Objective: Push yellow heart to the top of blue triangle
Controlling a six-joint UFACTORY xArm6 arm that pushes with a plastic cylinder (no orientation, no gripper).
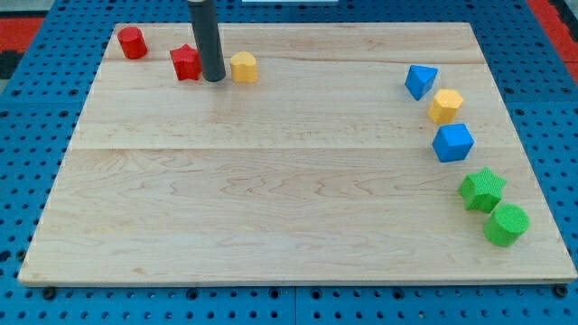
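My tip [214, 79] rests on the wooden board [271, 208] near the view's top left. It stands between a red star [186, 62] on its left and a small yellow block [244, 67] on its right, which looks like the yellow heart. The tip is very close to both, and I cannot tell whether it touches them. The blue triangle [420, 81] lies far off at the view's upper right, level with the yellow heart. A second yellow block [445, 106], many-sided, sits just below and to the right of the triangle.
A red cylinder [133, 42] stands in the top left corner. A blue cube [452, 143] lies below the second yellow block. A green star [481, 190] and a green cylinder [506, 224] sit near the right edge, lower down.
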